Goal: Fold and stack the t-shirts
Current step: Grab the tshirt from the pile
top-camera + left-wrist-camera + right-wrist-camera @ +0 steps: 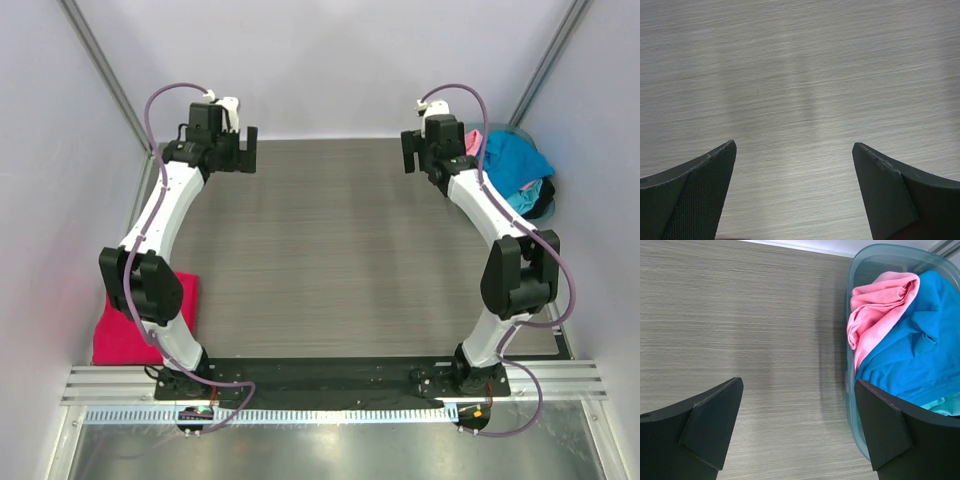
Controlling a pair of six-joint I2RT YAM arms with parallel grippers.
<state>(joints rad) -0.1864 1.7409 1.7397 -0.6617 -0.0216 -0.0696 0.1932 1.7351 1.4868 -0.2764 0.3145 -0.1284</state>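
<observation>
A light pink t-shirt [875, 307] and a blue t-shirt [912, 347] lie crumpled in the grey-teal tub [852, 390] at the back right of the table; a bit of turquoise cloth [942, 404] shows under the blue. In the top view the blue shirt [515, 160] fills the tub, with pink [471, 140] at its left. A folded crimson-magenta t-shirt [125, 325] lies at the near left, partly behind the left arm. My left gripper [240, 150] is open and empty above the bare table at the back left. My right gripper [415, 152] is open and empty, just left of the tub.
The grey wood-grain table [340, 250] is walled by white panels at the back and sides. The arm bases stand on a black plate [330, 375] at the near edge. The tub's rim [525, 128] touches the back right corner.
</observation>
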